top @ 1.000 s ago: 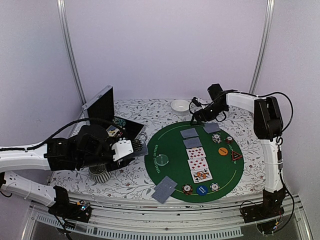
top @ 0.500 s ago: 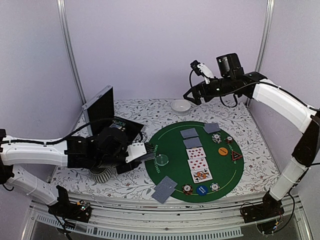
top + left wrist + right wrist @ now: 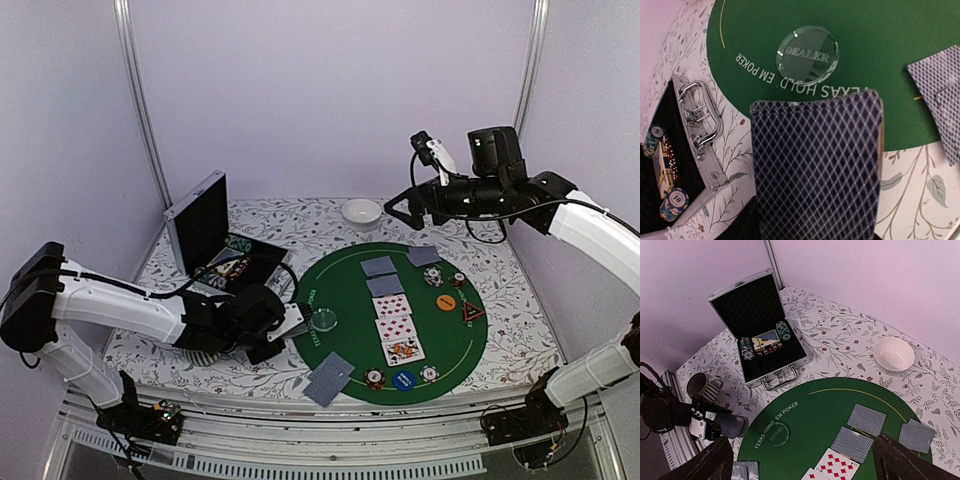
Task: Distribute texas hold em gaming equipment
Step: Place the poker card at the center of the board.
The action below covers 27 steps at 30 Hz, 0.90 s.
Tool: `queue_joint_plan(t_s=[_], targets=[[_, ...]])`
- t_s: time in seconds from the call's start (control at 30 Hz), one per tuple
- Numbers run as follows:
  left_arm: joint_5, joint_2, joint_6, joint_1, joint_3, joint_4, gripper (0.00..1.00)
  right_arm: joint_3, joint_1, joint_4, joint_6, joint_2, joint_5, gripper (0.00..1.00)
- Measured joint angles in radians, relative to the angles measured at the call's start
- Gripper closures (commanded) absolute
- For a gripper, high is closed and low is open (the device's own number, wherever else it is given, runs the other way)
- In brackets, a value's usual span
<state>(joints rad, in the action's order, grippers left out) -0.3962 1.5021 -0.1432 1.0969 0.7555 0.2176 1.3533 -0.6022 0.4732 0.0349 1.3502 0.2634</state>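
My left gripper [image 3: 287,322] is shut on a deck of cards [image 3: 815,165] with blue diamond backs, low at the left edge of the green mat [image 3: 345,275]. The deck hides its fingers in the left wrist view. A clear dealer button [image 3: 807,52] lies just beyond the deck. On the mat lie three face-down cards [image 3: 385,285], three face-up cards [image 3: 396,327], a face-down pair [image 3: 330,378], a reddish-brown chip [image 3: 375,378], a blue chip [image 3: 404,380], a white chip [image 3: 429,374], an orange chip [image 3: 446,301] and a red triangle [image 3: 472,313]. My right gripper [image 3: 398,212] is open and empty, high above the mat's far edge.
An open metal case [image 3: 215,235] with chips and cards inside stands at the back left. A ribbed mug [image 3: 700,385] sits under my left arm. A small white bowl [image 3: 361,211] is behind the mat. Table edges run along the front and both sides.
My left gripper has moved down and right with the deck to the mat's left edge. My right gripper has risen from the cards at the far side of the mat to high above it.
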Motion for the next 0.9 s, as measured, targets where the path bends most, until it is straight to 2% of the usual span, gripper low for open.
queue_joint_plan(t_s=[0.23, 0.37, 0.67, 0.9], targets=[[-0.090, 0.111, 0.052, -0.053, -0.003, -0.022, 0.57, -0.002, -0.017, 0.017, 0.026, -0.025, -0.005, 0.01], [-0.137, 0.168, 0.069, -0.059, 0.010, -0.018, 0.53, -0.002, -0.030, 0.024, 0.036, -0.035, -0.010, 0.01], [-0.161, 0.238, 0.106, -0.064, 0.100, 0.018, 0.24, -0.002, -0.048, 0.036, 0.044, -0.057, -0.026, 0.01], [-0.063, 0.225, 0.121, -0.071, 0.142, 0.089, 0.09, -0.001, -0.048, 0.044, 0.044, -0.057, -0.027, 0.01]])
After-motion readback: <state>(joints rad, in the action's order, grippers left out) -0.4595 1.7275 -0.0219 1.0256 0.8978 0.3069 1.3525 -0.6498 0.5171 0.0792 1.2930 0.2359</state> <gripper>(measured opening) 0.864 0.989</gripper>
